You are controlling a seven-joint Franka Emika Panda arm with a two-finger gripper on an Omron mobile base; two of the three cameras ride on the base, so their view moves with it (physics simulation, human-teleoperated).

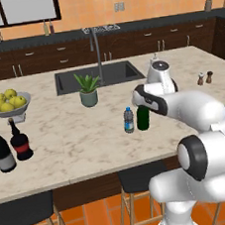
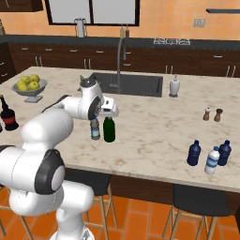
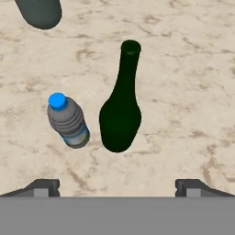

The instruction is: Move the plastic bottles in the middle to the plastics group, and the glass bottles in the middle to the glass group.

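The slim dark green glass bottle (image 1: 143, 118) (image 2: 109, 130) (image 3: 120, 114) stands upright in the middle of the marble island. Close beside it stands a small clear plastic bottle (image 1: 129, 120) (image 2: 95, 130) (image 3: 67, 120) with a blue cap and blue label. My gripper (image 1: 143, 104) (image 2: 108, 115) (image 3: 118, 188) hangs just above the two, pointing down, open and holding nothing. The glass group, a tall wine bottle (image 1: 0, 148) and a round red-labelled bottle (image 1: 20, 141) (image 2: 8, 116), is at the island's left end. The plastics group (image 2: 211, 157) of three bottles stands at the right end.
A potted plant (image 1: 88, 90) stands just behind the two bottles, in front of the sink (image 1: 97, 76). A fruit bowl (image 1: 9, 104) sits near the glass group. A white dispenser (image 2: 174, 86) and salt and pepper shakers (image 2: 212, 114) stand to the right. Stools (image 1: 137, 179) line the front edge.
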